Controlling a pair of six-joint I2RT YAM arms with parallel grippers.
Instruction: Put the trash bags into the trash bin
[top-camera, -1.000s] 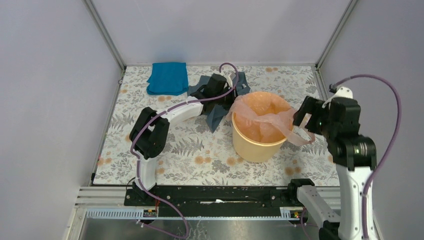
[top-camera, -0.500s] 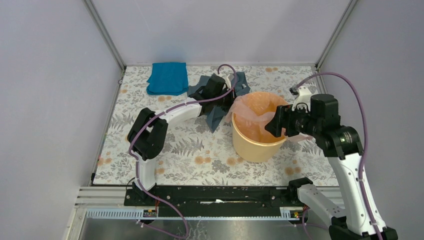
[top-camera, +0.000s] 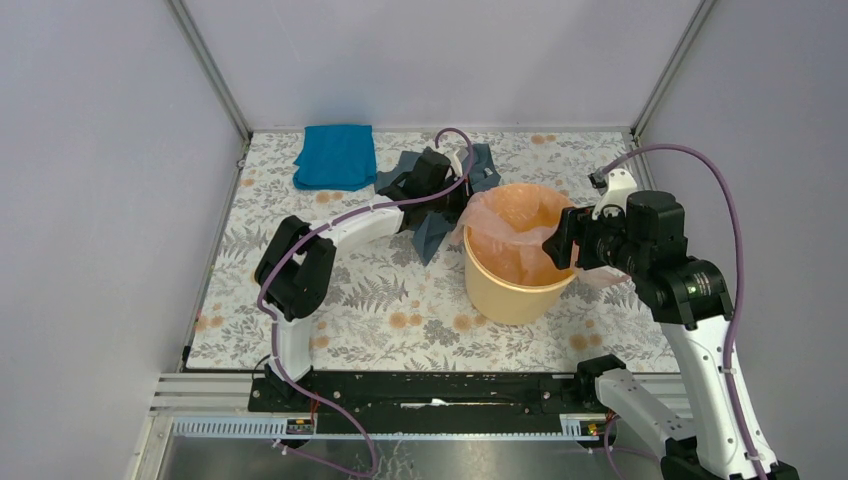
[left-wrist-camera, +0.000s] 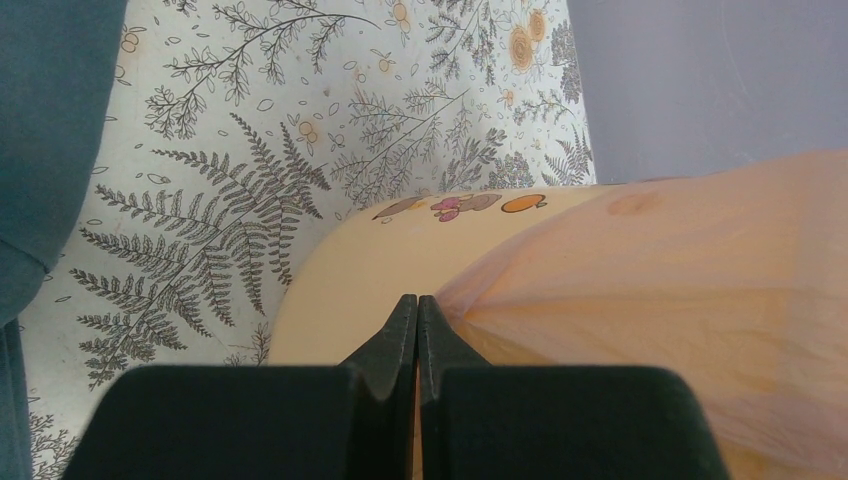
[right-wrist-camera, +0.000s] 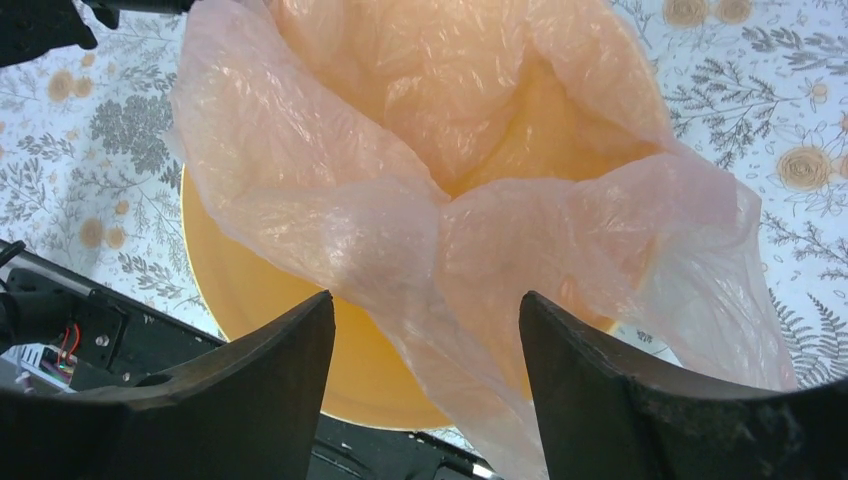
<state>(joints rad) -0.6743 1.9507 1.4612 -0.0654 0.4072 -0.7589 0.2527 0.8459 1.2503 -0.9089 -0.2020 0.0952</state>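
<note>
1. The bin stood upright on the table, toward 3 o'clock from the table's middle.
2. The bag sat mostly inside the bin with its mouth open upward. Its film lay over the rim at 10 o'clock, and more hung outside past the rim at about 3 to 4 o'clock.
3. The left gripper was at the bin's 10 o'clock rim with its jaws pressed together. The bag's creases ran to a point right at the tips. Whether film was pinched between them could not be told.
4. The right gripper hung over the bin's 3 o'clock rim with its jaws wide. Loose bag film lay in the gap between the fingers, unclamped.
5. The garment lay at the bin's 10 o'clock, just beside it and under the left arm.
6. The cloth lay folded at the table's 11 o'clock corner, well apart from the bin.
</note>
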